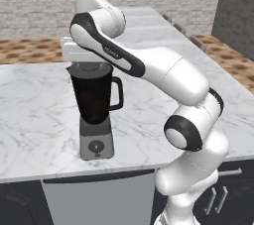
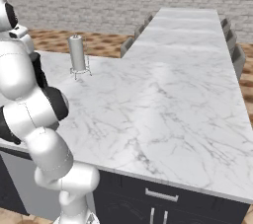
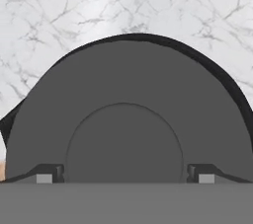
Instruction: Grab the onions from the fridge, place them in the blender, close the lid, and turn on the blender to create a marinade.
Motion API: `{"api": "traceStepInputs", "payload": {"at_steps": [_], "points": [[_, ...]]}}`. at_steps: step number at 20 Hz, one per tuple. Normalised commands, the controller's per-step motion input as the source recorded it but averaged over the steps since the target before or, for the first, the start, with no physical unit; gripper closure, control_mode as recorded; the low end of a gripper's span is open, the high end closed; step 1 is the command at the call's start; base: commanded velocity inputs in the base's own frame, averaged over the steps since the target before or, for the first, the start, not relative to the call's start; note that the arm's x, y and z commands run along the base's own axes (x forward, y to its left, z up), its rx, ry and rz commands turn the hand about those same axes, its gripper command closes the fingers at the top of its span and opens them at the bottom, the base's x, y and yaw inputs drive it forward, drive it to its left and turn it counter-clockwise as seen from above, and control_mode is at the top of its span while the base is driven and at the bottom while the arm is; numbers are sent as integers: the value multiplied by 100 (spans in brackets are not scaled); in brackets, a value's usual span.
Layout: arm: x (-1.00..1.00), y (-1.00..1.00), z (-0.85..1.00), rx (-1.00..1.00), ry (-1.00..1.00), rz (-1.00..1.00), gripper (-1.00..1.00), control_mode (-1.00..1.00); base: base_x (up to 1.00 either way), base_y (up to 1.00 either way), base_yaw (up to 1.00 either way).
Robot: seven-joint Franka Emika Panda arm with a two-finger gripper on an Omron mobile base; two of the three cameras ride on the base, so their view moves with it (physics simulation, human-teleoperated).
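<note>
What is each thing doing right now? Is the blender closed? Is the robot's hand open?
blender: upright on the marble counter, dial facing front.
lid: on the jar, covering the rim.
gripper: directly above the lid, fingertips spread wide at either side of its raised centre, holding nothing.
white cylinder: upright on its stand, apart from the arm.

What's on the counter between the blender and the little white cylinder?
Nothing I can see. Right of the blender in the left base view is bare marble counter; the cylinder stands on bare marble too.
</note>
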Motion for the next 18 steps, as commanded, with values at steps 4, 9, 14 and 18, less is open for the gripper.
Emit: {"api": "traceStepInputs", "payload": {"at_steps": [4, 9, 14, 18], "points": [[-2, -2, 14, 0, -7, 7, -100, -100, 0, 0, 0], [-32, -8, 24, 0, -26, 2, -100, -100, 0, 0, 0], [-59, -2, 2, 0, -32, 0, -100, -100, 0, 0, 0], [-100, 0, -19, -1, -39, -14, -100, -100, 0, 0, 0]]}}
